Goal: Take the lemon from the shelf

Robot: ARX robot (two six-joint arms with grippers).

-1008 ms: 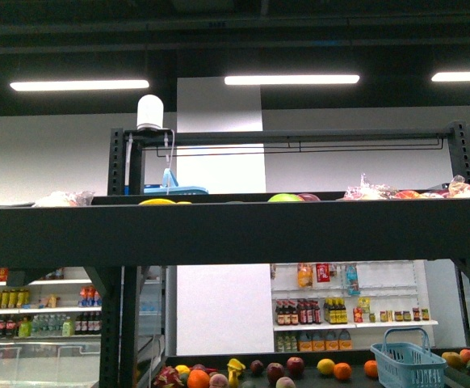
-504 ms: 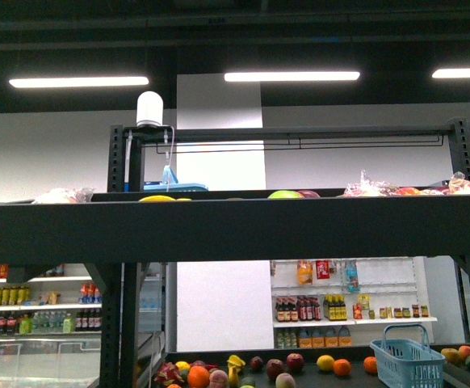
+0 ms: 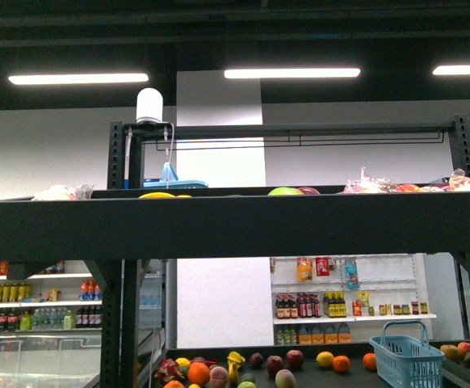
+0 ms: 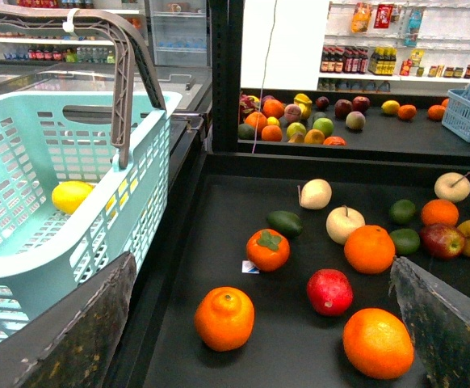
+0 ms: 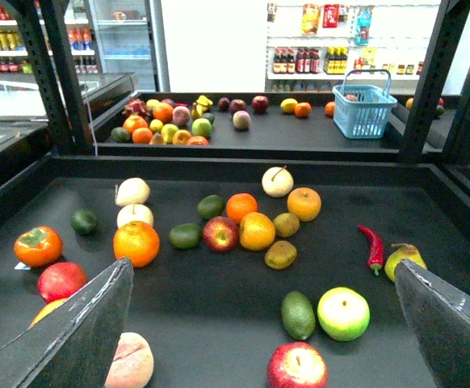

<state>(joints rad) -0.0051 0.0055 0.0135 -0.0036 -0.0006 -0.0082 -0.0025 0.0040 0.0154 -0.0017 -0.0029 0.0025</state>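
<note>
The lemon (image 4: pixel 72 196), yellow, lies among other fruit on the black shelf board (image 4: pixel 219 275) beside a teal basket in the left wrist view. My left gripper (image 4: pixel 261 279) is open and empty above the board, over oranges, a red fruit and a persimmon, apart from the lemon. My right gripper (image 5: pixel 261 279) is open and empty above the same kind of board (image 5: pixel 219 323), over apples, oranges and green fruits. The front view shows the shelf's thick front edge (image 3: pixel 219 226) and neither gripper.
The basket's grey handle (image 4: pixel 126 89) stands up by my left finger. Black uprights (image 5: pixel 53 73) and a raised rim bound the board. A red chilli (image 5: pixel 373 246) and a pear lie to one side. A farther shelf holds fruit and a blue basket (image 5: pixel 365 111).
The front view has shifted a little: the rack and the far shelf sit slightly higher in the picture. Nothing else has visibly changed.
</note>
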